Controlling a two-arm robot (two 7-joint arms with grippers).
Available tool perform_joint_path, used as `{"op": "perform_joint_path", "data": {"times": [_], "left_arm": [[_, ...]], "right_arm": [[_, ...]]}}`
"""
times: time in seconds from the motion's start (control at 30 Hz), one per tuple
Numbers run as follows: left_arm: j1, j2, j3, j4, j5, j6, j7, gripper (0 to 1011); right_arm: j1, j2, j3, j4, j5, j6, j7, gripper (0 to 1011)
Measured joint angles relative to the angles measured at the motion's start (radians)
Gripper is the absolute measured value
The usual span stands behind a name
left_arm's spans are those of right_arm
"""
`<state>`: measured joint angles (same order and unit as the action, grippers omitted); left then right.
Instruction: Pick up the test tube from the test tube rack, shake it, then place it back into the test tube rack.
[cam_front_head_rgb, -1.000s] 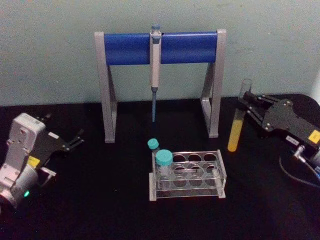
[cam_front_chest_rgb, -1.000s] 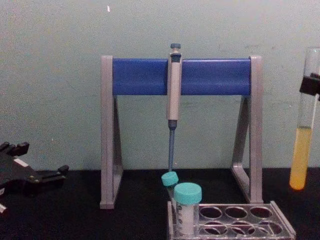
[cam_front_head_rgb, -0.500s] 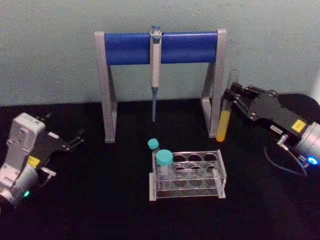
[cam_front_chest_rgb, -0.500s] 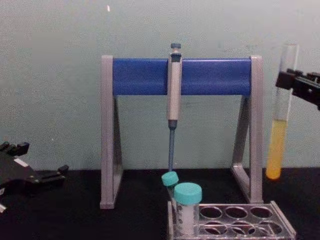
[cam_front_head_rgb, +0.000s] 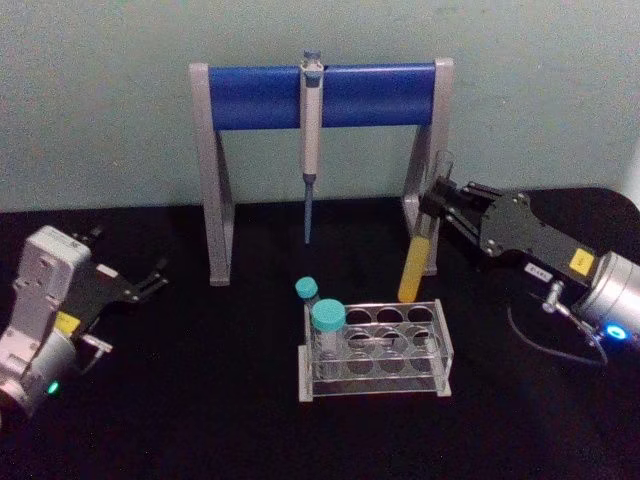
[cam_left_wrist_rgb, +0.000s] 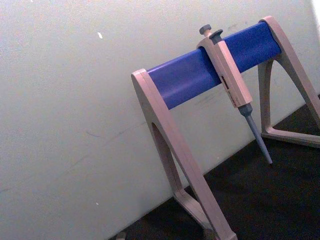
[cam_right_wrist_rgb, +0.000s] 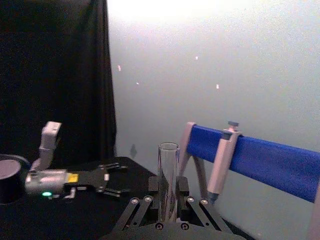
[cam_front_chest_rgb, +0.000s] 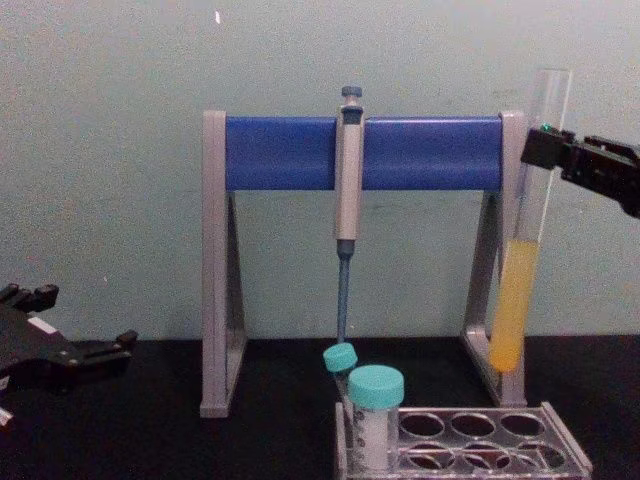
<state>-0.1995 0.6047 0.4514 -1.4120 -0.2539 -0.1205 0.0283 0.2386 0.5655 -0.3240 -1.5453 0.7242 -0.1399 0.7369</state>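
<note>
Our right gripper (cam_front_head_rgb: 437, 196) pinches the test tube (cam_front_head_rgb: 420, 245) near its open top. We hold it slightly tilted in the air, above the far right corner of the test tube rack (cam_front_head_rgb: 376, 392) and beside the pipette stand (cam_front_head_rgb: 320, 95). Our left gripper (cam_front_head_rgb: 152, 279) rests at the left, fingers spread.

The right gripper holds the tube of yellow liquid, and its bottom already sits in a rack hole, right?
Not quite. The right gripper does hold the tube, but its bottom hangs in the air above the rack, not in a hole. The chest view shows the gap between them. The left gripper sits open at the table's left.
</note>
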Motion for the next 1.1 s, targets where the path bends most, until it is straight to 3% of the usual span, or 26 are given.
{"op": "perform_joint_path", "data": {"times": [0.2,0.5,0.67,1.1], "left_arm": [[0.000,0.000,0.000,0.000,0.000,0.000,0.000,1001],[0.000,0.000,0.000,0.000,0.000,0.000,0.000,1001],[0.000,0.000,0.000,0.000,0.000,0.000,0.000,1001],[0.000,0.000,0.000,0.000,0.000,0.000,0.000,1001]], "right_arm": [[-0.029,0.044,-0.002,-0.031,0.024,0.005,0.013,221],[-0.084,0.090,0.032,-0.058,0.016,-0.004,-0.053,221],[-0.074,0.082,0.034,-0.044,-0.008,-0.014,-0.073,220],[0.024,0.014,-0.021,0.045,-0.045,-0.016,-0.042,221]]}}
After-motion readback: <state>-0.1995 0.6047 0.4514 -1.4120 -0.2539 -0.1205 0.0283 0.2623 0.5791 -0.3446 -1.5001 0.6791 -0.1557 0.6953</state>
